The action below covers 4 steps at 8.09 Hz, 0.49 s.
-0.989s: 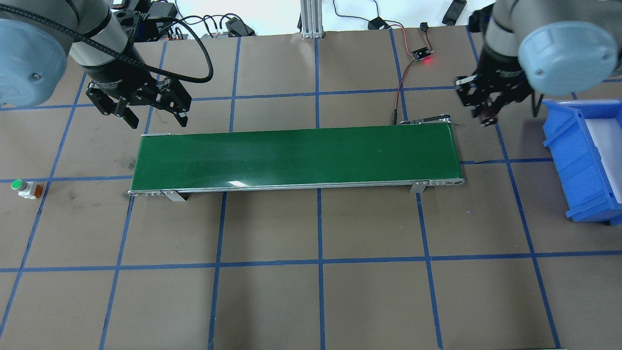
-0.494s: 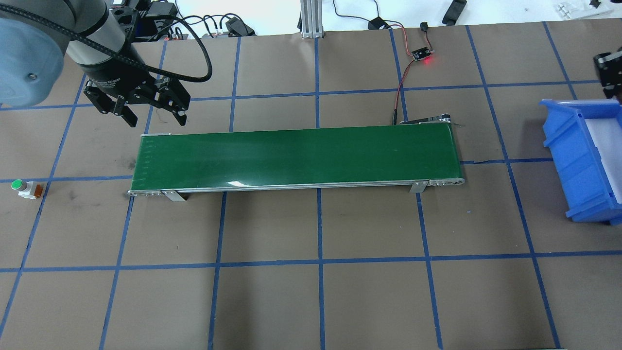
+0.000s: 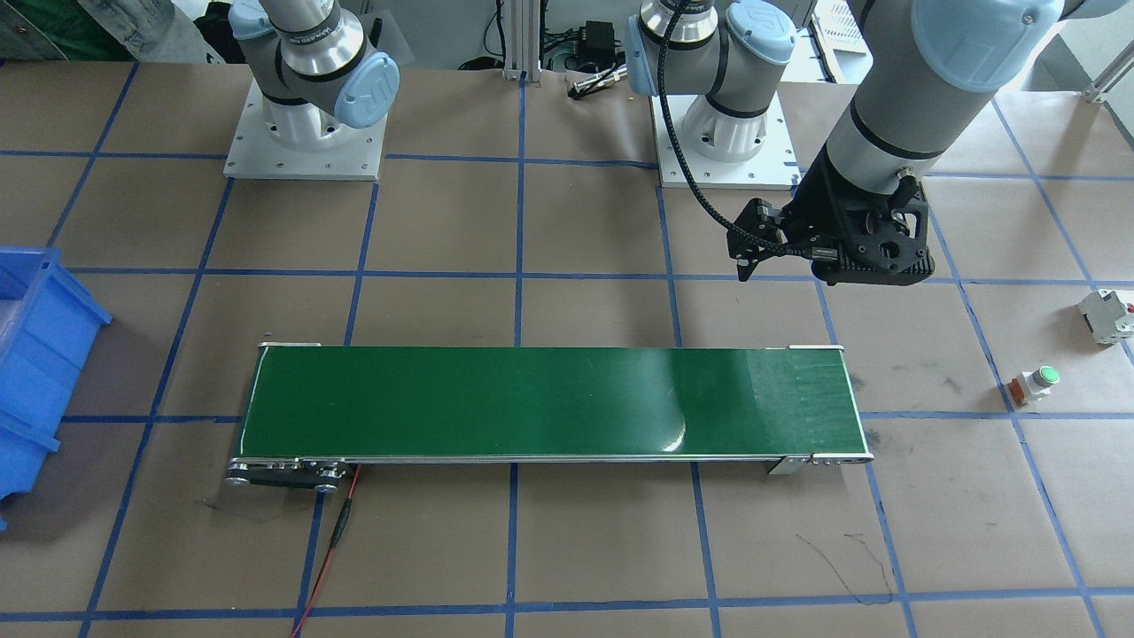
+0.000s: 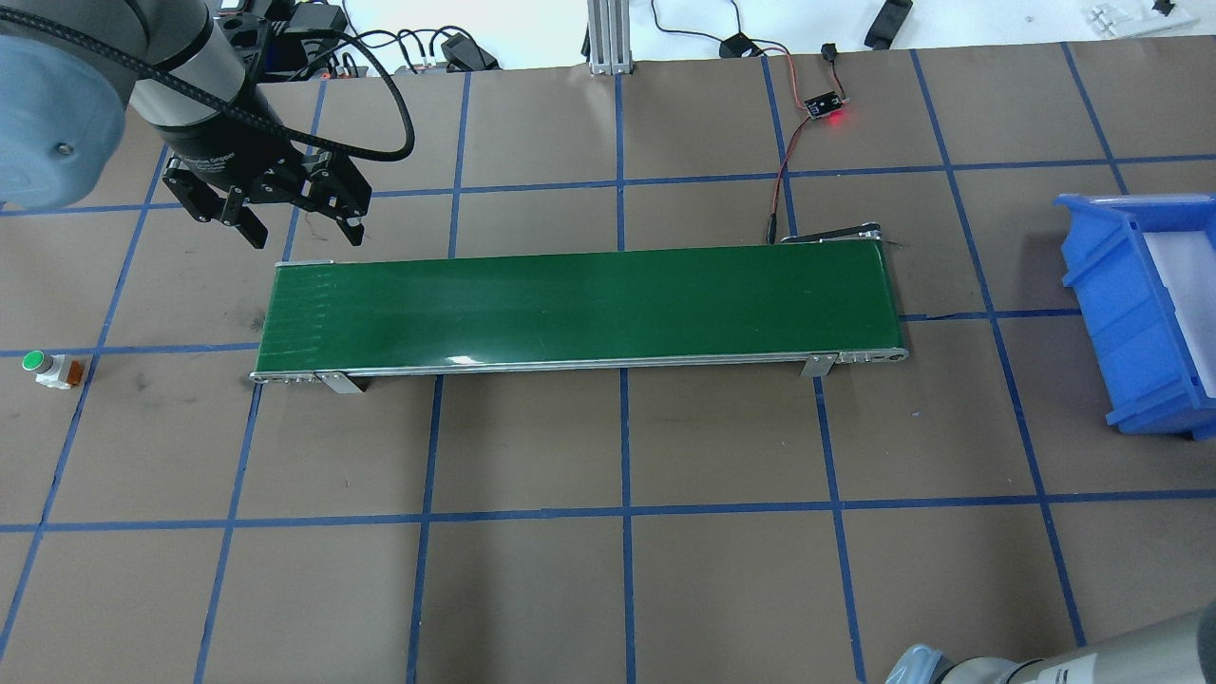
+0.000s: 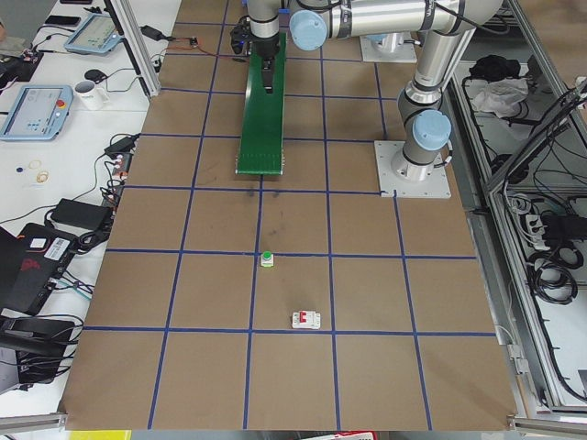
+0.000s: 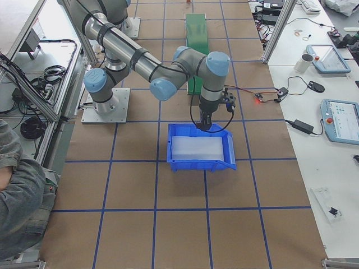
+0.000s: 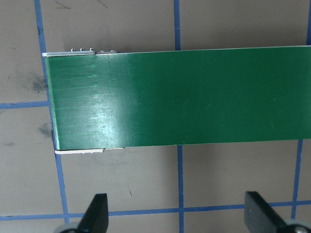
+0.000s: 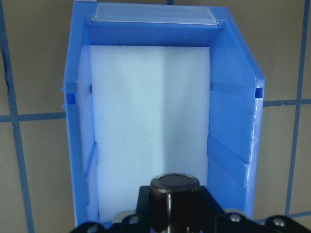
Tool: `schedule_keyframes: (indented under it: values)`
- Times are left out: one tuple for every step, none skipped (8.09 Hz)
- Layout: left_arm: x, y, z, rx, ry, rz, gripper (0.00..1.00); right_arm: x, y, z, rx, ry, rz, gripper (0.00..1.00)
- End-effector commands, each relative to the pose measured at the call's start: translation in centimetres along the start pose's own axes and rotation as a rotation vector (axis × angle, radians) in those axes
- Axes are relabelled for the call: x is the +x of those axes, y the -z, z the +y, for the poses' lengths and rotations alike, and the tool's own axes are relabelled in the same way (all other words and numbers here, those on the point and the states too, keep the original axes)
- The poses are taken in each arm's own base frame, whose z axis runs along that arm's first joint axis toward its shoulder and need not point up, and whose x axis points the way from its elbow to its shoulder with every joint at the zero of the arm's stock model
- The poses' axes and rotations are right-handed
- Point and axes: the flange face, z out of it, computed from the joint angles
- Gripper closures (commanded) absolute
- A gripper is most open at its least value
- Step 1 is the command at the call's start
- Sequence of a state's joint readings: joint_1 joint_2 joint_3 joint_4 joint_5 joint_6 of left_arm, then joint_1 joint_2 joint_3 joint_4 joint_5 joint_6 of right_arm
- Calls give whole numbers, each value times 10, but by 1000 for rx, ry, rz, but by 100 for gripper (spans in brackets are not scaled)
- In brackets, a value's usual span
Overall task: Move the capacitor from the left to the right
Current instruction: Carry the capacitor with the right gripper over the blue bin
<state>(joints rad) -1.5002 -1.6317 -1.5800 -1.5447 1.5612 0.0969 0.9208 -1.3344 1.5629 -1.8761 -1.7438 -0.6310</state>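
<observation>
The capacitor [image 8: 174, 185], a stubby black cylinder, shows end-on in the right wrist view, clamped in my right gripper [image 8: 175, 211]. That gripper hangs over the near end of the blue bin [image 8: 233, 111], above its white foam lining. In the exterior right view the right gripper [image 6: 203, 124] is at the bin's [image 6: 229, 147] conveyor-side end. My left gripper [image 4: 306, 236] is open and empty just beyond the left end of the green conveyor [image 4: 579, 309]. It also shows in the left wrist view [image 7: 177, 213] and the front view [image 3: 824, 266].
A white button with a green cap [image 4: 47, 366] and a white boxy part with a red tab [image 3: 1107, 315] lie on the table's left side. A small board with a red light [image 4: 825, 106] and its wires lie behind the conveyor. The blue bin [image 4: 1111, 285] stands at the right edge.
My right gripper, holding the capacitor, moved right from the conveyor's right end, out of the overhead view, to over the blue bin. The left gripper barely moved.
</observation>
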Motion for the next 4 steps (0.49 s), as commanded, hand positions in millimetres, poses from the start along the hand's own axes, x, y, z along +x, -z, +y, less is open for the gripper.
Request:
schedule_keyframes:
  values:
    - [0, -1, -1, -2, -6, 0, 0, 19, -67, -18, -4, 24, -50, 100]
    - [0, -1, -1, -2, -7, 0, 0, 14, -90, -22, 3, 25, -71, 100]
    - [0, -2, -1, -3, -7, 0, 0, 8, -120, -21, 17, 18, -95, 100]
    - [0, -2, -1, -2, -6, 0, 0, 18, -144, -3, 12, -22, -144, 100]
